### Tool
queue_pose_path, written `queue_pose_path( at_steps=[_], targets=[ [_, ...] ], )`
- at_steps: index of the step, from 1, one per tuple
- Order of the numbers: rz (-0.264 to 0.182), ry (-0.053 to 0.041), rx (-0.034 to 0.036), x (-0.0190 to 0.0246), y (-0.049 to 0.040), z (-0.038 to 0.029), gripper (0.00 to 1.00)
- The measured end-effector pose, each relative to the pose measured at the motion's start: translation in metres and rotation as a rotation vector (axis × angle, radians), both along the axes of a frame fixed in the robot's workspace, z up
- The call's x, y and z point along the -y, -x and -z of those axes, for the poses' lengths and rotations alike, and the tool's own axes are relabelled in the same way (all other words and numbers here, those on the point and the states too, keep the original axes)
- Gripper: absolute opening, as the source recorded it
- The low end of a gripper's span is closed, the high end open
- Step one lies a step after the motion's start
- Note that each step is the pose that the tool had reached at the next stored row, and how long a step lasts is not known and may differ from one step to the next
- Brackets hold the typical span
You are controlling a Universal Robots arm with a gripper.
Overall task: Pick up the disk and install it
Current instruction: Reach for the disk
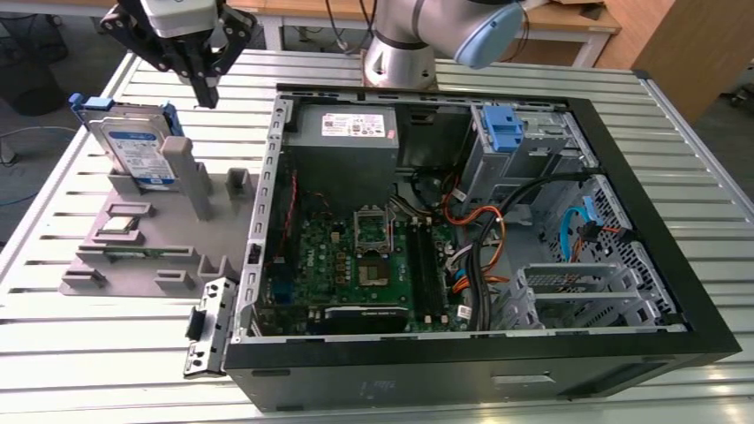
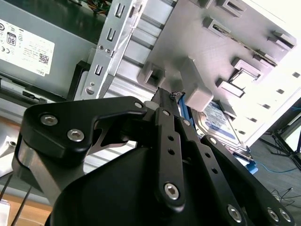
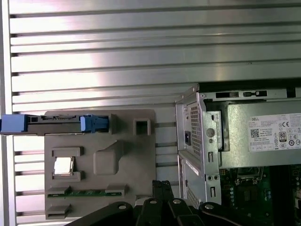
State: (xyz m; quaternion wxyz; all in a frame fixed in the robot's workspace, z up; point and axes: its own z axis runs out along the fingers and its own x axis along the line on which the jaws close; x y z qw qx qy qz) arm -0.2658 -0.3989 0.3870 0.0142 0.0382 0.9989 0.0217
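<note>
Pick phase here, nothing grabbed yet: the gripper hangs over the ribbed aluminium bench, between the grey rack and the open case, jaws pinched together and empty. The disk stands on edge in the rack's far slot, well apart from the gripper, a flat silver slab with a glossy white-and-blue label, clipped into a blue plastic bracket. In the first wrist view the disk shows edge-on, thin and dark, blue tabs at each end. Judging by that, the grasp calls for the jaws to part and line up across the narrow faces, coming straight down. The rack looks matte moulded plastic, blocky pockets throughout; the case is black sheet steel, with cables crowding the inside.
</note>
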Motion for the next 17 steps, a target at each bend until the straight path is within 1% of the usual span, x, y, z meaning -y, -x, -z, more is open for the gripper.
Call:
queue_pose_path(
  at_steps=[10,14,17],
  targets=[
    [0.0,-0.0001,0.0003,0.0,0.0234,0.0017,0.11],
    [0.0,0.0,0.0002,0.0,0.0303,0.0021,0.11],
    [0.0,0.0,0.0003,0.0,0.0321,0.0022,0.11]
  ],
)
